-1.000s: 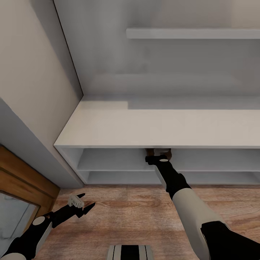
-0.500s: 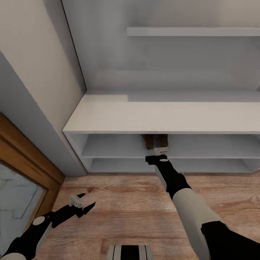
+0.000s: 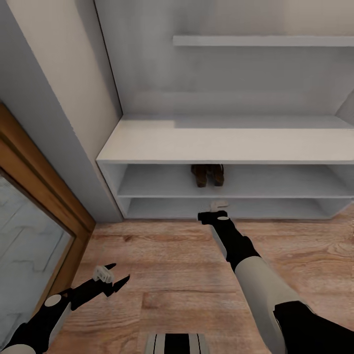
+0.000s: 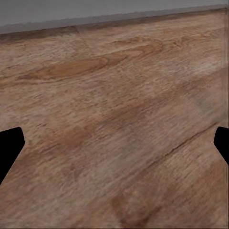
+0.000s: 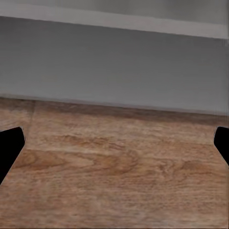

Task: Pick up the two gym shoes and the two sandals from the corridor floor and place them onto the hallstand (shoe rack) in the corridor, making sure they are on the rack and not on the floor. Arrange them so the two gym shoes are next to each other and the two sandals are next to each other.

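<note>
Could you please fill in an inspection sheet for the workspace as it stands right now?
Surface: corridor floor, wood planks with visible grain.
Job's things: two sandals, brown, side by side on the upper open tier of the hallstand; gym shoes: nothing seen.
Clutter: nothing seen.
Grippers: right tool open and empty, in front of the hallstand's tiers, below the sandals in the head view; left tool open and empty, above the floor.
Cables: nothing seen.
Surroundings: an upper shelf on the hallstand's back panel; a wood-framed panel at the left; the robot's base at the bottom edge.
</note>
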{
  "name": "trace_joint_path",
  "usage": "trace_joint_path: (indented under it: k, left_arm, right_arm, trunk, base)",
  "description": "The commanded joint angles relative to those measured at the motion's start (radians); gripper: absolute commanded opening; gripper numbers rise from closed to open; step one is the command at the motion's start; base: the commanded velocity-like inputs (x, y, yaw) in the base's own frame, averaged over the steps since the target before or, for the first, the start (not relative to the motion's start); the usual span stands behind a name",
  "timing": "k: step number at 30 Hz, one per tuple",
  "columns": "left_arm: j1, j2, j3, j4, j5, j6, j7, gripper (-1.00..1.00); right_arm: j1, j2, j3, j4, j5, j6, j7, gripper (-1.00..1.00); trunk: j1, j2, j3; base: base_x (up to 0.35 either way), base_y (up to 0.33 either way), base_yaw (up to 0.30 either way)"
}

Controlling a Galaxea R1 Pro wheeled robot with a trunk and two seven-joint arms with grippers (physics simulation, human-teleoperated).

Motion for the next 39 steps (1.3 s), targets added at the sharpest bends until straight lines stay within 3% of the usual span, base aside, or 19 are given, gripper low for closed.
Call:
trace_joint_path:
  k: [1,13,20,30,34,39]
  left_arm:
    - [-0.001,0.0,0.002,0.001,0.001,-0.003,-0.005,1.0]
    - [-0.001,0.001,0.001,0.0,0.001,-0.003,-0.005,1.0]
    - [-0.001,0.001,0.0,0.0,0.0,-0.001,-0.003,1.0]
    - [-0.001,0.001,0.003,0.0,0.0,-0.001,-0.002,1.0]
    - [-0.001,0.001,0.011,0.0,-0.001,-0.002,0.005,1.0]
    - [-0.001,0.001,0.013,0.0,-0.001,-0.001,0.007,1.0]
  right_arm:
    - [0.0,0.0,0.003,-0.001,0.007,0.008,-0.003,1.0]
    - [0.002,-0.002,0.001,0.001,0.007,0.007,-0.006,1.0]
    - [0.006,-0.03,0.002,0.001,0.006,0.003,-0.006,1.0]
    - [0.008,-0.04,0.002,0.002,0.007,0.002,-0.007,1.0]
    - [0.032,-0.061,0.002,0.003,0.007,-0.049,-0.006,1.0]
    - [0.103,-0.093,0.002,0.004,0.007,-0.128,-0.004,1.0]
  trunk:
    - [-0.001,0.0,-0.001]
    - [-0.001,0.0,-0.001]
    - [-0.001,0.0,-0.001]
    - [-0.001,0.0,-0.001]
    - [-0.001,0.0,0.0]
    - [-0.001,0.0,0.002]
  base:
    - [-0.337,0.0,0.0]
    - [-0.337,0.0,0.0]
    - [-0.334,0.0,0.0]
    - [-0.131,0.0,0.0]
    - [-0.003,0.0,-0.117]
    - [0.0,0.0,-0.236]
